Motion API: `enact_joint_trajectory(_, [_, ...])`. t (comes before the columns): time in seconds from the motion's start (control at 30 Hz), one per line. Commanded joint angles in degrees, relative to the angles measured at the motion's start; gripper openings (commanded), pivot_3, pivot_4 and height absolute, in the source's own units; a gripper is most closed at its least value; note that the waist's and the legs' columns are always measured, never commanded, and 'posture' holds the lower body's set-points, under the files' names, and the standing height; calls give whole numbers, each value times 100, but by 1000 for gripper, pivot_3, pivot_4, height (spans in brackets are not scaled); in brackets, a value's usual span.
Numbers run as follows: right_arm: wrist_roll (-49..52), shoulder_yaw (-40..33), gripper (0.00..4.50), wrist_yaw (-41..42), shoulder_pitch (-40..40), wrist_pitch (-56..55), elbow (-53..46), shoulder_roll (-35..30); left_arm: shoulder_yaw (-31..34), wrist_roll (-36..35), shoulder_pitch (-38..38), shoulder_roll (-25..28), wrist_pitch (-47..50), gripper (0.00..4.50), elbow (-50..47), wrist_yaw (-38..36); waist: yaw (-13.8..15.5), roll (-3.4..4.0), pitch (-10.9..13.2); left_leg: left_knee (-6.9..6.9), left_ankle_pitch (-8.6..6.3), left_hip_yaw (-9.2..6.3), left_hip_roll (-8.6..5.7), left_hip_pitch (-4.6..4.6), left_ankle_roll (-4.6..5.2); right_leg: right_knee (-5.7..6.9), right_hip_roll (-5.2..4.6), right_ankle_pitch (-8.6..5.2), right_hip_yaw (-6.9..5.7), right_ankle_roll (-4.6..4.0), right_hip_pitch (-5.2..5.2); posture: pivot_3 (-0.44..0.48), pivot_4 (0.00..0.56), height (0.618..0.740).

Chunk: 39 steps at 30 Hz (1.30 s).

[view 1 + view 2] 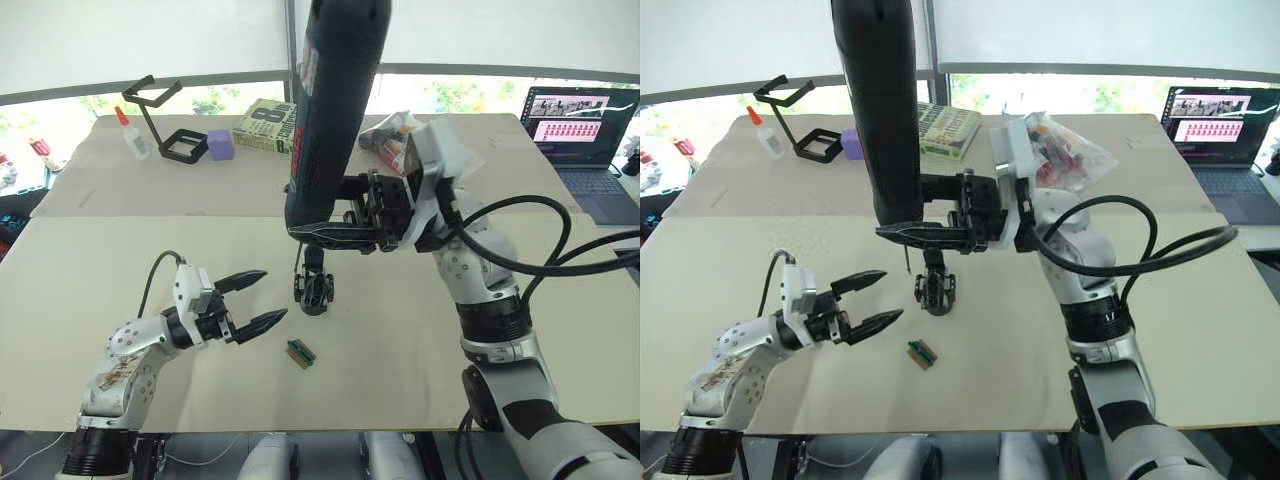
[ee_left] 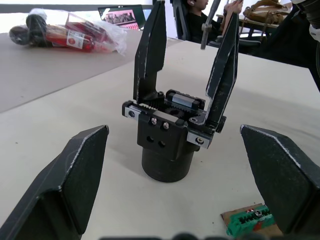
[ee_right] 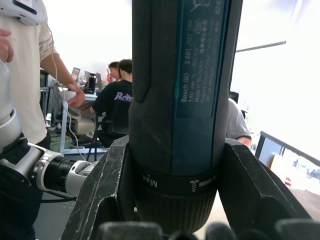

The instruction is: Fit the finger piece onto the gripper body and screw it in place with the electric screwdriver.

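My right gripper [image 1: 902, 232] is clamped on the screwdriver [image 1: 880, 110], bit just above the gripper body [image 1: 936, 289] on the tabletop [image 1: 1020, 340]. Left gripper [image 1: 876, 299] spread wide, empty, beside the body. Risk: unheld body may tip or spin under bit.

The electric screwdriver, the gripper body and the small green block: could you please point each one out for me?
electric screwdriver [image 1: 328, 110], left eye view, mid barrel.
gripper body [image 2: 167, 145], left wrist view, front of its block.
small green block [image 1: 299, 353], left eye view, its centre.
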Motion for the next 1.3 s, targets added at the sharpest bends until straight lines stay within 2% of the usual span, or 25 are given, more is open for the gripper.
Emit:
enact_joint_trajectory(0.03, [-37,-66,1916,201,-25,-391,89,52,-62,82,-123,-42,-236,4500,117,-156,-28,0,0,0,0,0,0,-1,0,0,0,0,0,0,-1,0,150,740])
enact_joint_trajectory(0.33, [-261,14,1916,570,-1,-743,746,156,-144,193,-226,-94,-498,4500,547,-446,-115,0,0,2,2,1,1,-2,-3,8,0,1,0,0,-5,0,150,740])
enact_joint_trajectory(0.47, [-313,12,1916,608,-33,-810,879,193,-146,218,-217,-94,-544,4500,548,-458,-107,0,0,3,2,0,-2,-6,-3,54,-4,1,0,0,-17,0,150,740])
enact_joint_trajectory(1.3, [-262,63,1916,540,40,-525,504,202,-310,220,-36,-132,-410,4500,98,-196,-106,0,0,5,3,6,-3,-16,-6,78,-6,2,2,-2,-46,0,150,740])
